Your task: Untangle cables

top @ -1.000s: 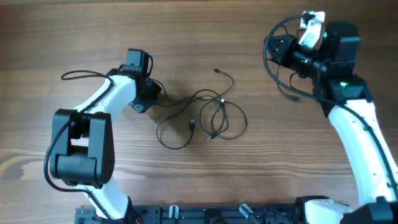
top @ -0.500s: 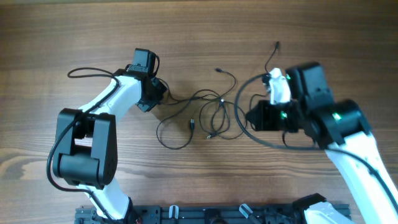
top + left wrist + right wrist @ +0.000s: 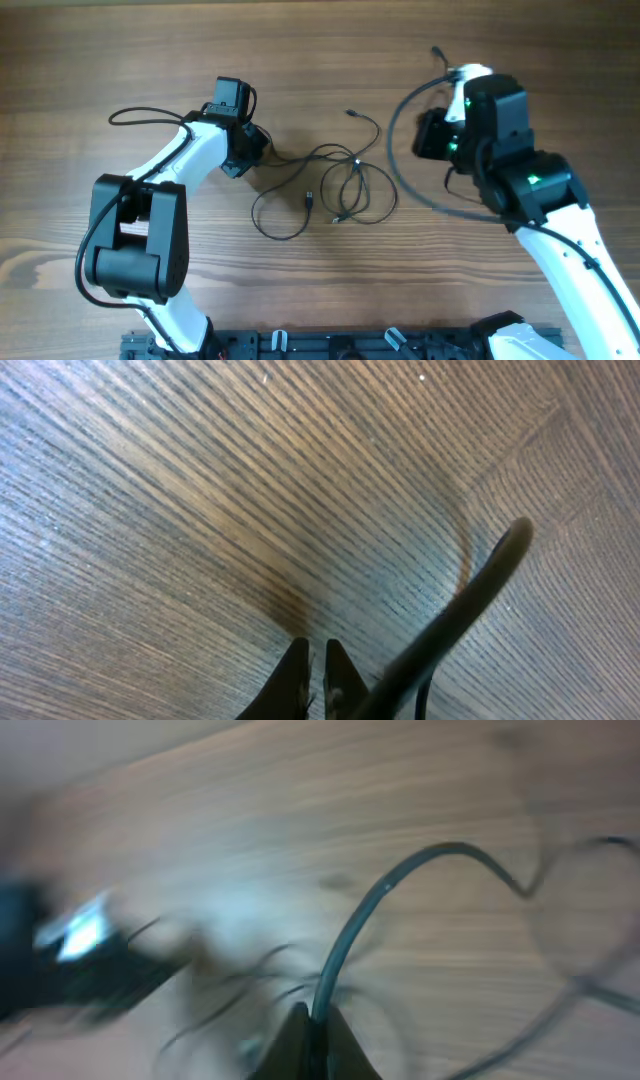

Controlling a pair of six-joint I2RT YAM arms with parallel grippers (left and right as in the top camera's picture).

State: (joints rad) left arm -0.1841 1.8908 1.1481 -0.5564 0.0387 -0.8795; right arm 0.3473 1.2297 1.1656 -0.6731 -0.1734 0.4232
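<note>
The cables (image 3: 345,185) are thin black wires lying in loose loops at the table's middle, with one small plug (image 3: 309,198) and another plug end (image 3: 349,113) farther back. One strand runs left to my left gripper (image 3: 252,158), whose jaws (image 3: 314,665) are pressed together low over the wood, apparently on that strand's end. My right gripper (image 3: 420,135) hovers to the right of the loops, apart from them; its jaws (image 3: 308,1035) are shut on another thin black cable. The right wrist view is blurred and shows the cables (image 3: 225,995) only faintly.
A thick black cable fixed to the right arm (image 3: 395,175) arcs in a wide loop beside the thin wires and crosses the right wrist view (image 3: 370,910). The left arm's own thick cable (image 3: 470,600) crosses its wrist view. The table is bare wood (image 3: 120,60).
My right arm swung from the far right corner down toward the loops, then back up a little. My left gripper shifted slightly right early on, then stayed still. The loops have not moved.
</note>
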